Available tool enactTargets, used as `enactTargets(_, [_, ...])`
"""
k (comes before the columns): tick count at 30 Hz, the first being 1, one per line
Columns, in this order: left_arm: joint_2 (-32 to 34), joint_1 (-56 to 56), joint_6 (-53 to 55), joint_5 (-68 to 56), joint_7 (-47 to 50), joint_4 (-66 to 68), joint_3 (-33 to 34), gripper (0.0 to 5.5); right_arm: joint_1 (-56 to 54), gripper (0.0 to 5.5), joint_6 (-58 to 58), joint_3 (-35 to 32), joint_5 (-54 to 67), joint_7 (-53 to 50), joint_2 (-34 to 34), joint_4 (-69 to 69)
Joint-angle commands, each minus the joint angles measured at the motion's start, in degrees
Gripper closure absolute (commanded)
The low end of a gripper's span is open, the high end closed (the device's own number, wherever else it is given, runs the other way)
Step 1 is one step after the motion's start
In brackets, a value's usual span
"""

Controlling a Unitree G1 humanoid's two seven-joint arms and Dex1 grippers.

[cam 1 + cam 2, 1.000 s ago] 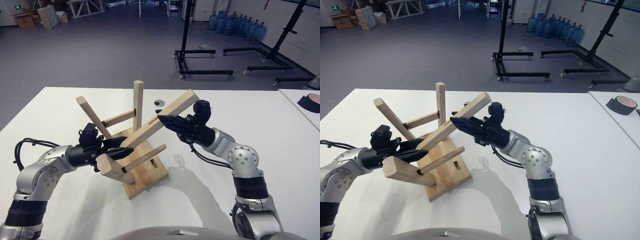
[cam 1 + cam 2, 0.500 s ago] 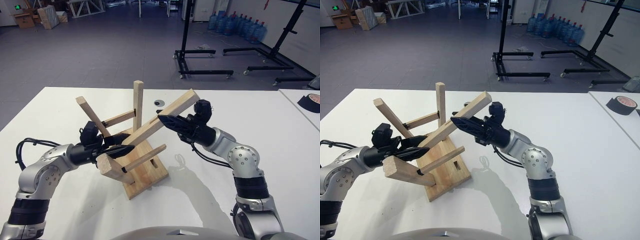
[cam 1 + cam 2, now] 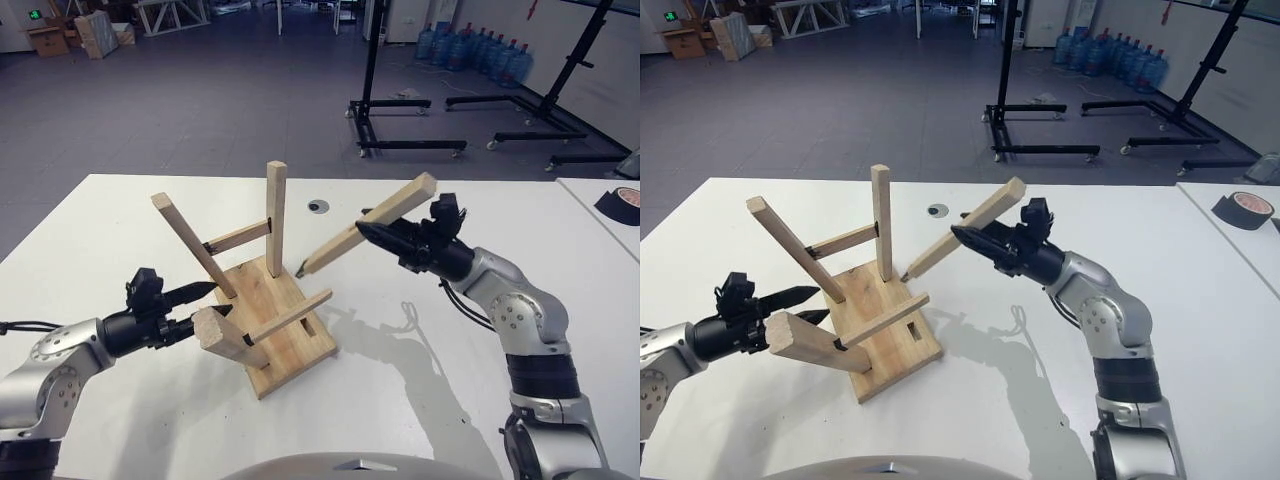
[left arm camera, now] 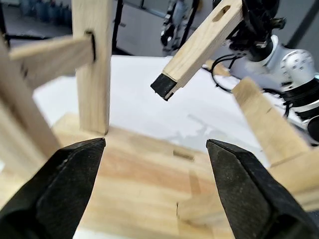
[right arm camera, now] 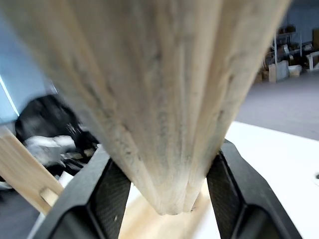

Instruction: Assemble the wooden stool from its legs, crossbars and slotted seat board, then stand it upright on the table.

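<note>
Seat board (image 3: 288,362) is left lying on the tabletop (image 3: 120,220), three legs (image 3: 276,215) stuck in it. The fourth leg (image 3: 335,248) has been pulled clear above the board, clamped in the right pincer (image 3: 375,232). The left pincer (image 3: 215,298) has been backed off the board and spread wide, so re-slotting is probably needed.

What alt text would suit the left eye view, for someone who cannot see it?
The right gripper holds a loose wooden leg above an unfinished stool, which lies seat-down on a white table, three legs pointing up. The left gripper is open beside the nearest leg.
</note>
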Motion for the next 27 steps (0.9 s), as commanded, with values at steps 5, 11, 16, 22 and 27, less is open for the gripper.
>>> enactTargets(5, [-2.1,-0.4,-7.6,20.2,13.1,8.5,-10.2,1.79,6.0,3.45,-7.1,4.5,-10.1,2.8,-4.3,-2.2])
enactTargets(11, [-5.3,-4.1,-12.4,27.1,16.4,13.2,-16.8,1.79,12.2,3.45,-4.8,5.4,-9.2,6.8,-9.8,-9.2])
enactTargets(16, [-7.0,-4.7,-13.4,27.9,17.5,14.2,-18.4,1.79,12.9,3.45,-3.3,4.4,-7.7,7.1,-12.6,-11.9])
enactTargets(22, [-6.1,-3.8,-13.8,26.2,16.6,13.2,-16.3,1.79,12.1,3.46,-4.6,2.9,-8.1,5.7,-13.3,-12.0])
enactTargets(27, [-5.2,-3.4,-14.2,25.6,17.7,12.4,-13.5,1.79,9.6,3.46,-2.3,-1.4,-1.6,9.0,-16.5,-16.9])
